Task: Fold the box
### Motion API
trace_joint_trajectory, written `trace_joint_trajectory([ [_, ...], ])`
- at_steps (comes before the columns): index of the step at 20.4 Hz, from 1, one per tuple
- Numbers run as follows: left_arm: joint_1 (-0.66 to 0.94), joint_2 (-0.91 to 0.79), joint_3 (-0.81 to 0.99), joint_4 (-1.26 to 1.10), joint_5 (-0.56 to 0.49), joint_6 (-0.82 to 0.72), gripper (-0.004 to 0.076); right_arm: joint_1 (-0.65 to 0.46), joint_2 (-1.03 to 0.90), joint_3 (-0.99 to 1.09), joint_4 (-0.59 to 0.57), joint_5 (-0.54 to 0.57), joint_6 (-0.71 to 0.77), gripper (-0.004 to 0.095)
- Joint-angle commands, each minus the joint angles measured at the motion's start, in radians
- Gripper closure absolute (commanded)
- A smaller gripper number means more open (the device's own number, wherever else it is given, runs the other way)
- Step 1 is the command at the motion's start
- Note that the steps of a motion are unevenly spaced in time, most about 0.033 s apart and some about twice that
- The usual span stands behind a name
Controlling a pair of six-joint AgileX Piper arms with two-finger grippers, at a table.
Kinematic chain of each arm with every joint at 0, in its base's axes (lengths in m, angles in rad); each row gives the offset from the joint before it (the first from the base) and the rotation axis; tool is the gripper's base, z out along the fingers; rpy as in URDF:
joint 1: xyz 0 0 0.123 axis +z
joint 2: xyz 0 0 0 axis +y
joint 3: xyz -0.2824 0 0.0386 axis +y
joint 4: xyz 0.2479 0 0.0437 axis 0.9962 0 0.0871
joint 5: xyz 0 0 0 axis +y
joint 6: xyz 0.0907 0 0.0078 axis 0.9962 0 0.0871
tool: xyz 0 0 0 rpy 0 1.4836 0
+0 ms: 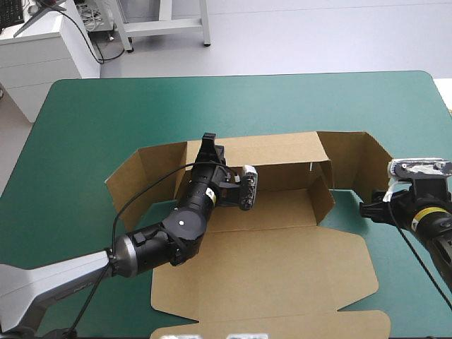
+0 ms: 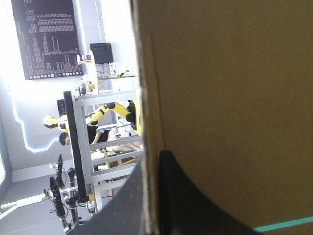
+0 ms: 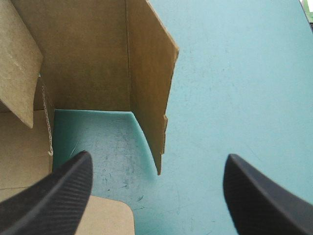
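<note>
One brown box [image 1: 282, 268], walls half raised. Left gripper [image 1: 208, 140] pinching rear wall [image 1: 275, 150]; right gripper [image 3: 157, 159] spread beside end flap [image 1: 369, 166]. Advice: hold wall upright, tuck flap inward squarely.

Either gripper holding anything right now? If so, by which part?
The left gripper is shut on the box, pinching the top edge of its raised far wall. The right gripper is open, holding nothing.
</note>
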Motion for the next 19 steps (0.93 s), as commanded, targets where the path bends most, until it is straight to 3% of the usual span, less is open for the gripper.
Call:
trace_joint_trajectory([
  [1,-0.032,-0.038,-0.02,0.098,0.049,-0.073,0.0732,-0.006,-0.004,-0.028,-0.029,-0.048,0.001,0.0096],
  [8,-0.075,-0.038,0.0,0.15,0.12,-0.13,0.0732,-0.01,0.208,-0.273,0.011,0.049,-0.088,0.0097],
  [10,-0.075,-0.038,0.039,0.185,0.127,-0.174,0.0732,-0.056,0.286,-0.391,0.091,0.051,-0.161,0.0097],
  [12,-0.075,-0.038,0.069,0.185,0.13,-0.176,0.0732,-0.169,0.376,-0.496,0.281,0.072,-0.32,0.0097],
  [13,-0.075,-0.038,0.076,0.185,0.131,-0.176,0.0732,-0.256,0.438,-0.56,0.434,0.112,-0.447,0.0097],
  [15,-0.075,-0.038,0.076,0.185,0.143,-0.176,0.0732,-0.373,0.542,-0.661,0.645,0.189,-0.554,0.0097],
  [17,-0.075,-0.038,0.076,0.185,0.164,-0.176,0.0732,-0.427,0.649,-0.76,0.71,0.275,-0.576,0.0097],
  [19,-0.075,-0.038,0.076,0.185,0.171,-0.176,0.0732,-0.433,0.724,-0.836,0.689,0.336,-0.568,0.0096],
])
